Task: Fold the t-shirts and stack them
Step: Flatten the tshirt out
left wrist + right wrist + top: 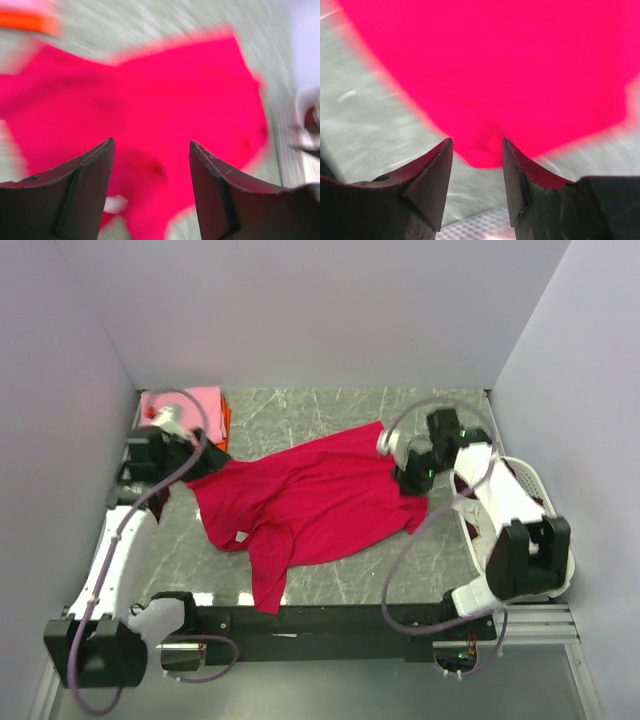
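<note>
A crimson red t-shirt (310,500) lies spread and rumpled on the marble table, its small white neck label (241,536) near the lower left. A folded pink t-shirt (185,403) rests on an orange one (225,418) at the back left corner. My left gripper (207,462) hovers at the red shirt's left edge, jaws open and empty, with the blurred red cloth (150,100) below them. Open at the shirt's right corner, my right gripper (412,481) holds nothing; that corner (485,145) lies on the table just beyond its fingertips.
A white oval plastic basket (545,502) stands at the right under the right arm, with dark maroon cloth showing inside. Grey walls close in the left, back and right. The black rail (320,618) of the arm bases runs along the near edge.
</note>
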